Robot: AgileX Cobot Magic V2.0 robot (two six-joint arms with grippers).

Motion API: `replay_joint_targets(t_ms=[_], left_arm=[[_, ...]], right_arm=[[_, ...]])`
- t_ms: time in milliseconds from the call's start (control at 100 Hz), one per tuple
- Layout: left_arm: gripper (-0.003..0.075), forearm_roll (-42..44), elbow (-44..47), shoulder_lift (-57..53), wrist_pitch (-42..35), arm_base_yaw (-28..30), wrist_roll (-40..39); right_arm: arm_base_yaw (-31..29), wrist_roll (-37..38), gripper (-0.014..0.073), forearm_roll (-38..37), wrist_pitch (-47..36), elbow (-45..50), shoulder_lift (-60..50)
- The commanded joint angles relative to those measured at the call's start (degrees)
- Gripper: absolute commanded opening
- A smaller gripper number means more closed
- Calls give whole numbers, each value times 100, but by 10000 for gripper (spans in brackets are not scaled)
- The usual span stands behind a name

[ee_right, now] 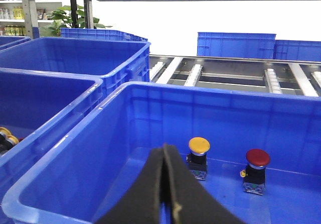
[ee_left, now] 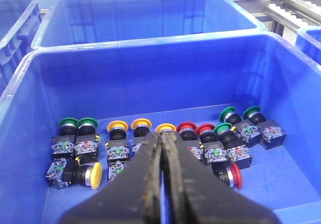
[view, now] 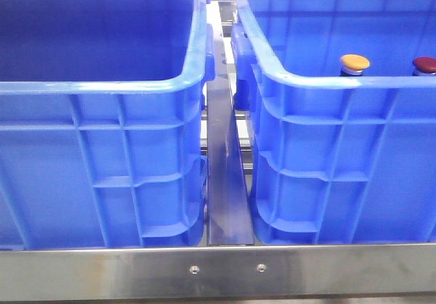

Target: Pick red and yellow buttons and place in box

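A steel surface [view: 225,270] with a metal rail [view: 226,181] down its middle carries two big blue crates side by side. In the front view the left crate [view: 102,174] stands nearest on the left and the box [view: 340,168] on the right, with the rail between them, and the two do not touch.

Inside the box, the yellow button [view: 355,63] and the red button [view: 425,65] stand upright near each other but apart. The right wrist view shows them on the floor of the box, close to its far wall, each on a small dark base.

The right tool [ee_right: 165,184] hangs above the box with its dark fingers pressed together and nothing between them. The left tool [ee_left: 161,184] is above the left crate, its fingers also closed together and holding nothing.

On the floor of the left crate lie many push buttons [ee_left: 150,143] in a loose row, with green, yellow and red caps; some stand, some lie on their side.

Farther back there are more blue crates, roller tracks [ee_right: 281,78] and a shelf [ee_right: 30,8] with a plant.
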Motion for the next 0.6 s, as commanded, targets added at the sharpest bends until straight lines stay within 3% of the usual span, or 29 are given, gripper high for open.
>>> replay_joint_targets(t_ms=[0,590], left_arm=[[-20,-31,-140,53,-459,12,-72],[-20,83,-72,53,-634,189,-72]], right_arm=[[-30,-12,-102,61,-265,-140,52],[-30,-12,-102,61,-265,-140,52]])
